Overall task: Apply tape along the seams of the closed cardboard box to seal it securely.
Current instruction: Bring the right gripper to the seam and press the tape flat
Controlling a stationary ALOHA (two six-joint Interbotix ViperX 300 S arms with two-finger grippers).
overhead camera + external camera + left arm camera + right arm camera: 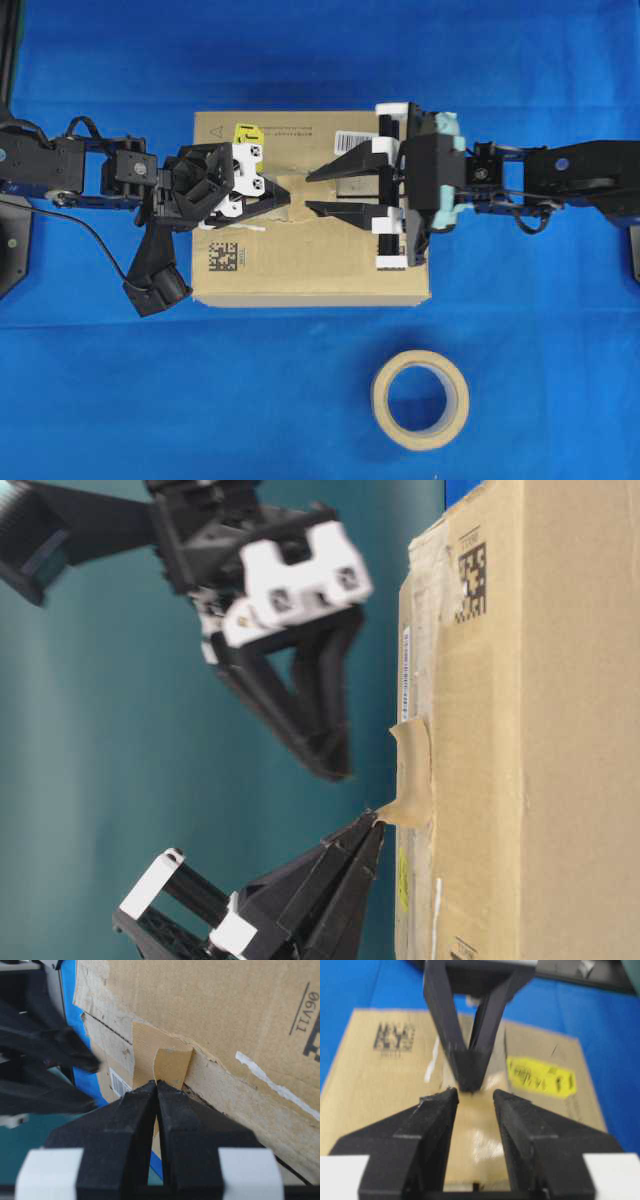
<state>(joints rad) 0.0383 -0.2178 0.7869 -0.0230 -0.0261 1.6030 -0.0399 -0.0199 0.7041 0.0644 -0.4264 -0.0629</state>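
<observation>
The cardboard box (320,270) lies on the blue cloth. A short piece of tan tape (412,775) is stuck over the seam (107,1027) at mid-top, with one end curled up off the box. My left gripper (286,198) is shut on that lifted end of the tape (172,1066), fingertips together (372,828). My right gripper (312,192) is open and empty, just above the box top (335,763), with a finger on each side of the tape (475,1132) and its tips close to the left gripper (468,1085).
The tan tape roll (380,400) lies flat on the cloth in front of the box, right of middle. A yellow sticker (247,132), a barcode label (355,140) and a black square code (225,258) mark the box top. Torn greyish old tape (95,990) borders the seam.
</observation>
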